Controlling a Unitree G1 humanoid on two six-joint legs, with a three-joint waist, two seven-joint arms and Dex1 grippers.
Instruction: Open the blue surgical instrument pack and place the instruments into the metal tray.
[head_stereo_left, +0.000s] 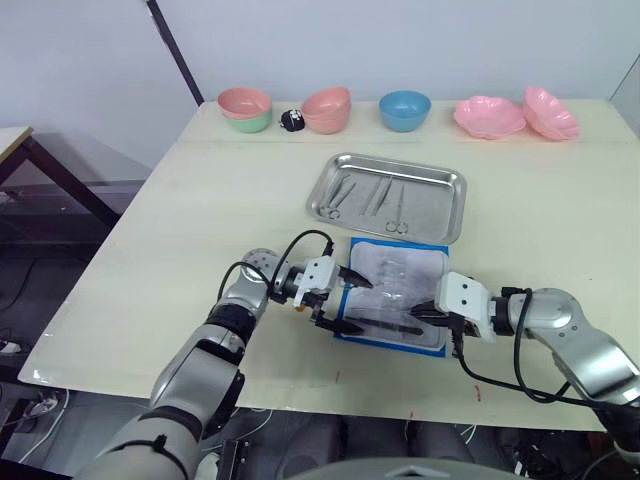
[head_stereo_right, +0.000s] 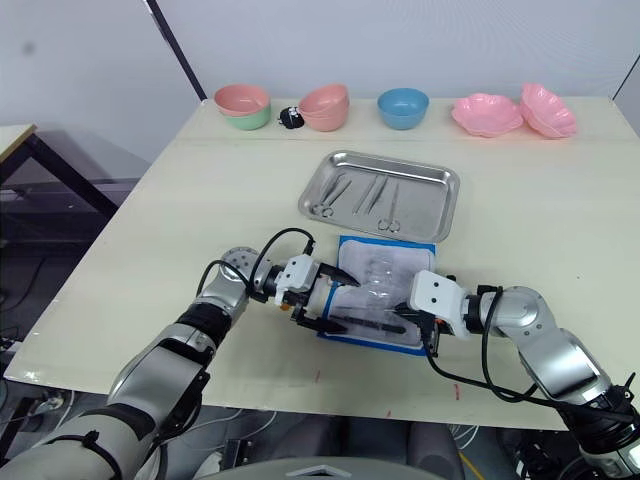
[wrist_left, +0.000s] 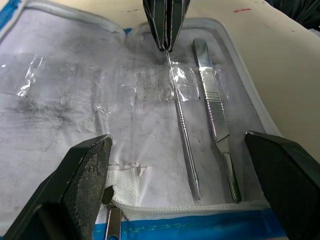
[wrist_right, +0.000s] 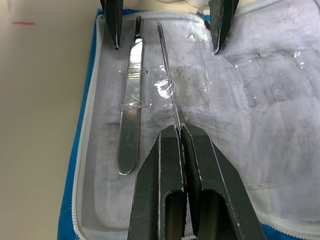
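So the big pale desk carries everything here. Along its far edge there's a row of bowls: a pink bowl stacked on a green one, another pink bowl, a round blue bowl, and two scalloped pink dishes toward the far right corner. A small dark object sits between the first two bowls, too small to make out.

The metal tray sits around the middle of the desk, and a few instruments are already lying in it, some with ring handles.

Just on the near side of the tray, almost touching it, is the blue surgical instrument pack, lying open and flat with the pale lining up and the blue border showing around it. It's close to the desk's near edge. Clear strips run across the lining.

Two pieces are still in the pack: a flat handle-type tool and a thin probe, side by side nearest the desk's near edge.

The left end effector is at the pack's left edge, fingers spread wide apart with nothing between them. The right end effector comes in from the pack's right side, fingers pinched together on the tip of the thin probe.
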